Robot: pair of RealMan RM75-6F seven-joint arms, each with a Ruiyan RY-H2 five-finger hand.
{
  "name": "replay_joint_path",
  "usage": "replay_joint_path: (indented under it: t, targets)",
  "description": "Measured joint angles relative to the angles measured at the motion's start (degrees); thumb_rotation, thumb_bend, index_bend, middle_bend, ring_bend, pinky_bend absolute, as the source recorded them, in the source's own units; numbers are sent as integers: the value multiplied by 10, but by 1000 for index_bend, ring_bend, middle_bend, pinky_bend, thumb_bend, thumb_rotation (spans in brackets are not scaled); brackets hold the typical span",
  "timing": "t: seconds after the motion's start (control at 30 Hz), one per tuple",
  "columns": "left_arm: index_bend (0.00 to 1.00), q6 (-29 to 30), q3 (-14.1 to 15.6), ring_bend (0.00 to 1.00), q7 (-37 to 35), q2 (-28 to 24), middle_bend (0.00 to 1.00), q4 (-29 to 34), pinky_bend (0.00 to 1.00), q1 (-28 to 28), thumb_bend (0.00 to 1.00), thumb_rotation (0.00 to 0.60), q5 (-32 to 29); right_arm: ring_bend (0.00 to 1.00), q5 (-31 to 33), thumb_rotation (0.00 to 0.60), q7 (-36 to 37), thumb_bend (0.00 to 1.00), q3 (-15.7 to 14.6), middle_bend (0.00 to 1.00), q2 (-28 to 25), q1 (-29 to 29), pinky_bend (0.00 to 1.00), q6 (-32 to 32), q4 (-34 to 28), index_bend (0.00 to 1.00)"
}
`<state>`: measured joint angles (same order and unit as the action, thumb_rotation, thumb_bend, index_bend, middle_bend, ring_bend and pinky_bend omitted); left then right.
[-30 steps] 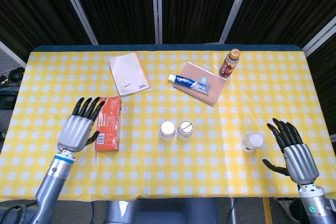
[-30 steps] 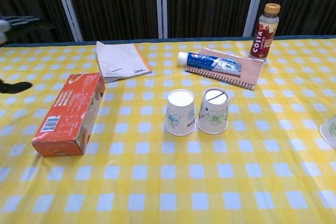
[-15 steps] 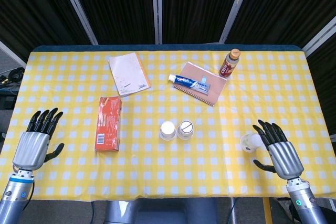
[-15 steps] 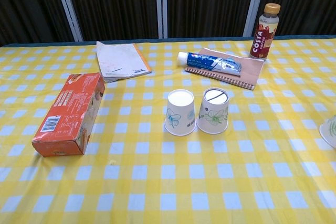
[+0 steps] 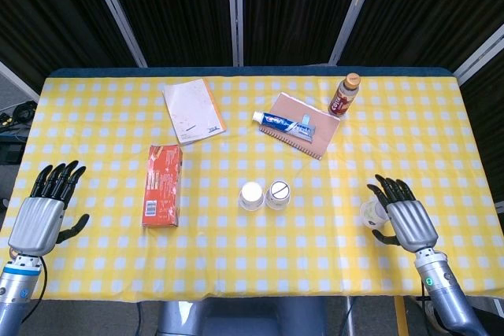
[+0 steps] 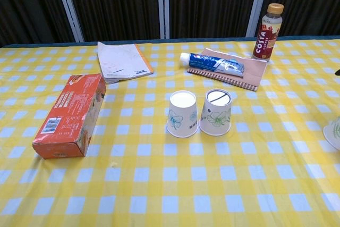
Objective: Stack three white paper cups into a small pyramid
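Observation:
Two white paper cups with flower prints stand upside down and side by side mid-table, the left cup [image 5: 251, 195] [image 6: 181, 114] touching the right cup [image 5: 277, 193] [image 6: 215, 111]. A third cup [image 5: 370, 212] [image 6: 334, 132] stands apart at the right and is cut off by the frame edge in the chest view. My right hand [image 5: 405, 219] sits right beside this cup with fingers spread, covering its right side; I cannot tell if it touches. My left hand [image 5: 45, 212] hovers at the table's left edge, fingers apart and holding nothing.
An orange box [image 5: 161, 185] [image 6: 69, 114] lies left of the cup pair. Further back are a white booklet [image 5: 193, 110] [image 6: 122, 61], a toothpaste tube [image 5: 285, 123] [image 6: 211, 62] on a brown notebook [image 5: 315, 131], and a coffee bottle [image 5: 343, 95] [image 6: 269, 24].
My left hand has pulled back from beside the orange box to the table's left edge. My right hand has moved left and forward, up against the third cup.

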<state>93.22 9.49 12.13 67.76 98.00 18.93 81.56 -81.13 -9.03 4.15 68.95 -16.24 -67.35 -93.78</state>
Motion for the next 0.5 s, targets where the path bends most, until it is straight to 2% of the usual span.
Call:
replay_joint_path:
  t: [0.27, 0.5]
  targets:
    - [0, -18, -18, 0, 6, 0, 0, -1, 0, -11, 305, 600, 7, 0, 36, 600, 14, 209, 6, 0, 4, -9, 0, 27, 27, 227]
    - [0, -28, -29, 0, 8, -1, 0, 0, 0, -21, 305, 600, 13, 0, 61, 600, 11, 221, 5, 0, 4, -13, 0, 47, 37, 246]
